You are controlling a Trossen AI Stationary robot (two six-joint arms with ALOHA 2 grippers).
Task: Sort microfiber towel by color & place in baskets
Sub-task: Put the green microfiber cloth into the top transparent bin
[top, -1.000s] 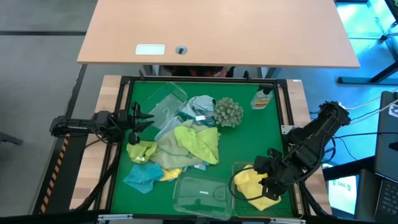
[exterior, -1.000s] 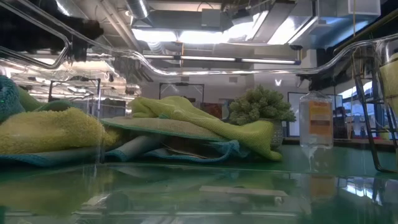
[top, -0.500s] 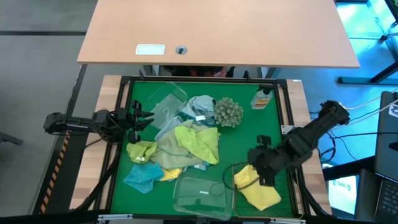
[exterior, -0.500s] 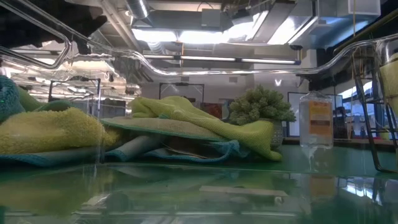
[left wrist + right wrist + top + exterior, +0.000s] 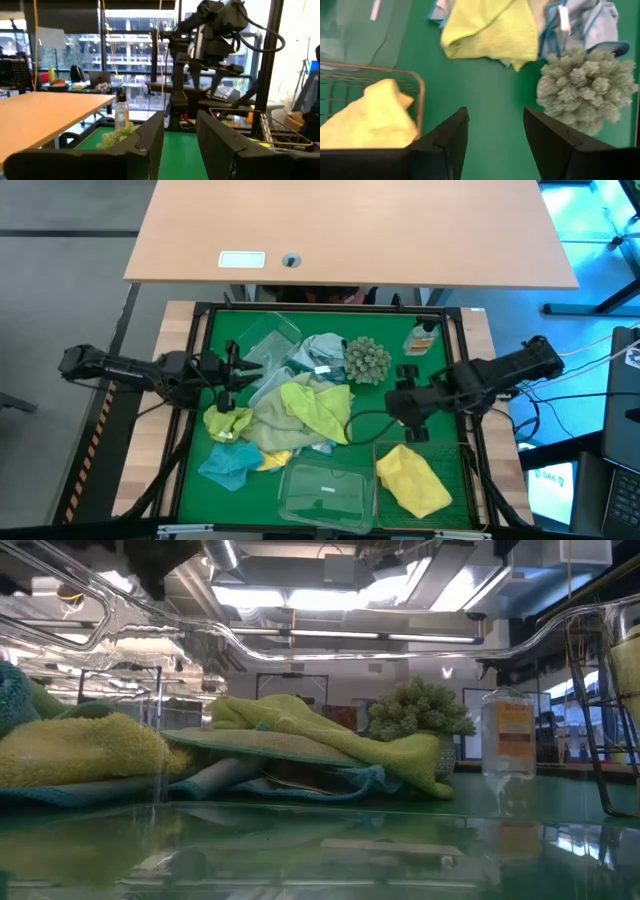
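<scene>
A heap of microfiber towels lies left of the mat's middle: a lime green towel [image 5: 320,408] [image 5: 490,30] on top, a yellow towel [image 5: 228,423] and a teal towel [image 5: 228,465] at its left, a light blue towel [image 5: 320,350] at its far side. Another yellow towel [image 5: 412,483] [image 5: 370,117] lies in the wire basket [image 5: 470,480] [image 5: 420,95]. One clear tub [image 5: 322,492] stands at the near edge, and a second tub [image 5: 265,350] leans on the heap. My left gripper [image 5: 232,370] [image 5: 179,117] is open beside the heap. My right gripper [image 5: 400,402] [image 5: 495,115] hovers open over bare mat.
The grey-green spiky ball [image 5: 366,360] [image 5: 585,95] sits at the heap's right, and the bottle with the orange label [image 5: 422,338] [image 5: 510,740] stands at the far right. A black frame [image 5: 200,330] rims the green mat. Bare mat lies between ball, basket and heap.
My right gripper has moved away from above the wire basket and swung toward the table's middle and far side, leaving the yellow towel in the basket, where it now lies spread out. My left gripper has moved right, closer to the heap.
</scene>
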